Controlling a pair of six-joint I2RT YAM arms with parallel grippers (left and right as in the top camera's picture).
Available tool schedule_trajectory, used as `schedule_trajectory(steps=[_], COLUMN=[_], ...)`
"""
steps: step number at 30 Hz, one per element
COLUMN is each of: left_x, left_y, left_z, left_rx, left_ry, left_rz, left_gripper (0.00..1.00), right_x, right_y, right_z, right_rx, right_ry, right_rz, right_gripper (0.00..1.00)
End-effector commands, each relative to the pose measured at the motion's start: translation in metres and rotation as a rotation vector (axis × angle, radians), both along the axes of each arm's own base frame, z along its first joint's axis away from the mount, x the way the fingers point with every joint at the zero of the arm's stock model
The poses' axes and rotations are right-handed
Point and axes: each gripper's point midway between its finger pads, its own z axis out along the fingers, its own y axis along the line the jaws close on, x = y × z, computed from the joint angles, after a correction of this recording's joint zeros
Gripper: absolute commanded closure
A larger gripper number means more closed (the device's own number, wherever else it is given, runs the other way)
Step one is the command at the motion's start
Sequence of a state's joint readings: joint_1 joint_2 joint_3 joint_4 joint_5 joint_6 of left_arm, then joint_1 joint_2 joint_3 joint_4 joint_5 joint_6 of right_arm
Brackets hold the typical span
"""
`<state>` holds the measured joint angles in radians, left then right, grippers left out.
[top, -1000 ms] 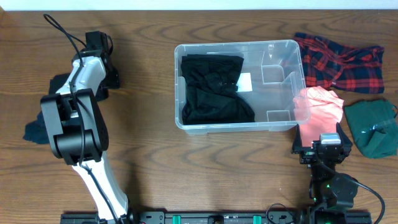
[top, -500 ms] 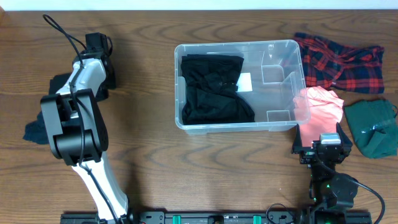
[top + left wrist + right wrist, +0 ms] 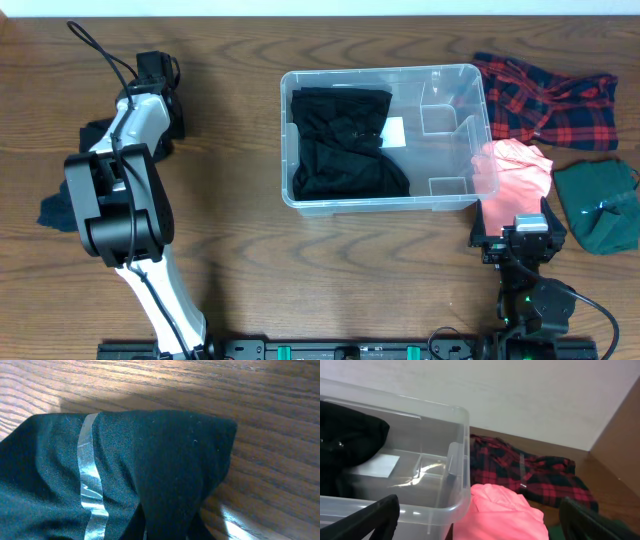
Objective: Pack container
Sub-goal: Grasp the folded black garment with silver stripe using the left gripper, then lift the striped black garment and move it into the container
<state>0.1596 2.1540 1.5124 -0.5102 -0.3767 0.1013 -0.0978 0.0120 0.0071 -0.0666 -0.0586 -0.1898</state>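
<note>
The container [image 3: 385, 72] sits right of centre toward the table's [image 3: 300, 270] far edge, with a black garment [image 3: 340, 145] in its left half. The right jaws are spread wide, facing a pink cloth [image 3: 500, 510] at its near right corner. The left jaws are closed on a dark cloth [image 3: 150, 460] by the left edge.

The wooden table [image 3: 330, 270] bears the container [image 3: 383, 72], plaid shirt [image 3: 545, 100], pink garment [image 3: 520, 175], green garment [image 3: 595, 205], dark cloth [image 3: 55, 212].

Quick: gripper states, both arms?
Left gripper: closed, holding the dark cloth.
Right gripper: open, holding nothing.
</note>
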Motion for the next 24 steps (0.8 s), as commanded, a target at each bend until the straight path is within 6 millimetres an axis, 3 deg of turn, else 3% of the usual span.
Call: schedule_trajectory(steps=[1,7,11,15,18,21,24], left_x=[0.000,0.019,0.023,0.015,0.003,-0.010,-0.021], left_y=[-0.008,-0.027,-0.057,-0.102,-0.147,-0.194,-0.237], left_z=[-0.004,0.068,0.132,0.201,0.244,0.272,0.283], left_rx=[-0.052,-0.031,-0.037,-0.077,-0.115,-0.153,-0.188], left_ry=[0.000,-0.150,-0.299,-0.464,-0.563,-0.622,-0.641], left_rz=[-0.006,-0.053,-0.083,-0.123,-0.204,-0.311,-0.406], left_gripper=[0.94,0.94,0.94,0.94,0.94,0.94,0.94], right_x=[0.000,0.000,0.000,0.000,0.000,0.000,0.000], right_y=[0.003,0.003,0.003,0.003,0.003,0.003,0.003], right_z=[0.000,0.000,0.000,0.000,0.000,0.000,0.000], right_rx=[-0.010,-0.010,-0.010,-0.010,-0.010,-0.010,-0.010], right_ry=[0.001,0.000,0.000,0.000,0.000,0.000,0.000], right_rz=[0.011,0.011,0.011,0.011,0.011,0.011,0.011], right_gripper=[0.01,0.01,0.01,0.01,0.01,0.01,0.01])
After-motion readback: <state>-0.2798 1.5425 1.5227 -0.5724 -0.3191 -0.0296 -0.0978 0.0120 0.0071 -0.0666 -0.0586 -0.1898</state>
